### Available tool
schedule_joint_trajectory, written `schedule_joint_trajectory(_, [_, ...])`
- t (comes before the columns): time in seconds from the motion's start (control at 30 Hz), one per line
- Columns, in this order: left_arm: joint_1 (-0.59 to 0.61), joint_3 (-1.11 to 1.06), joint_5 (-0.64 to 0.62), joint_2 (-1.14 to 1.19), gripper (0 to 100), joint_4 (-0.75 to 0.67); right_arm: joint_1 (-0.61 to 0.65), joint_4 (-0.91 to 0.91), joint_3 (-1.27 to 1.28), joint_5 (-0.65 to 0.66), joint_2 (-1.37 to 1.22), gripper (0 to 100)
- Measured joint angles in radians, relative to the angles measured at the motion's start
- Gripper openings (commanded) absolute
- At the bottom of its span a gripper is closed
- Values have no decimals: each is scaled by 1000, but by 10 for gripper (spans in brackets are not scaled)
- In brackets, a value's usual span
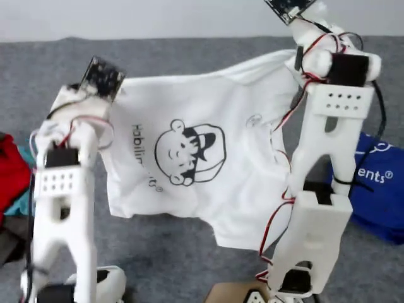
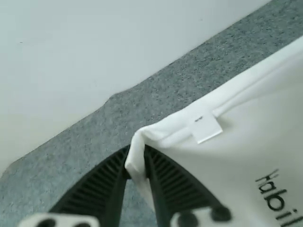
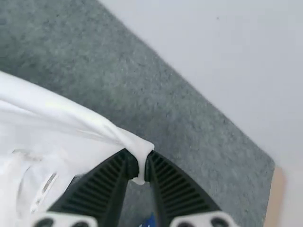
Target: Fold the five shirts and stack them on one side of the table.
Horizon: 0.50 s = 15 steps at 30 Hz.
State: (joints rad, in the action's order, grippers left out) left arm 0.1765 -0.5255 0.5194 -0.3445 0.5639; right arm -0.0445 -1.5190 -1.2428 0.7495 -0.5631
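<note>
At the far side of the grey carpeted surface (image 1: 164, 259), the left claw (image 2: 137, 163) is clamped on one corner of the white printed shirt (image 1: 240, 183) and the right claw (image 3: 140, 168) pinches another. The shirt is spread between both arms, with a blue printed shirt (image 1: 379, 189) beside the right arm.

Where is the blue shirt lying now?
In the high view, the blue shirt lies on the table's right side, partly behind the right arm, right of the white shirt.

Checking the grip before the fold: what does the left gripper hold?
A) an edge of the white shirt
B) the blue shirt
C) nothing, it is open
A: the left gripper pinches a bunched edge of the white shirt between its shut jaws.
</note>
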Motion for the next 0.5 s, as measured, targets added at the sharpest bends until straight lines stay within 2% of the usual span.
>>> schedule_joint_trajectory(0.3, [-2,500,0,535,6,0,2,381,0,-2,-190,11])
schedule_joint_trajectory(0.5, [-3,830,0,847,6,0,2,554,0,-3,-265,10])
